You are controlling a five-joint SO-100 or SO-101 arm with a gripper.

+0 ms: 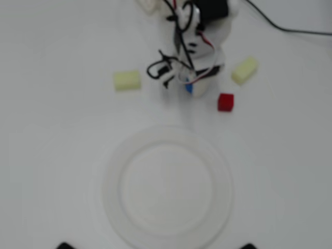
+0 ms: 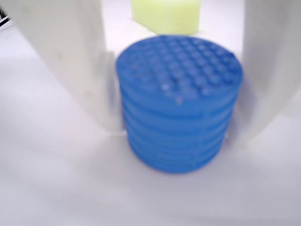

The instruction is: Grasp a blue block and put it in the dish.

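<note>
The blue block [image 2: 178, 103] is a short ribbed cylinder that fills the wrist view, standing on the white table. My gripper [image 2: 175, 136] has one white finger [image 2: 70, 61] against the block's left side and the other against its right side, shut on it. In the overhead view my gripper [image 1: 192, 89] points down at the table with a bit of the blue block [image 1: 189, 88] showing under it. The dish [image 1: 111, 189], a large white plate, lies nearer the bottom of that view, apart from the gripper.
A red cube [image 1: 225, 101] sits just right of the gripper. One pale yellow block [image 1: 127, 80] lies to the left and another [image 1: 245, 70] to the right. A yellow block [image 2: 164, 14] shows behind the blue one. A black cable [image 1: 290, 28] runs at top right.
</note>
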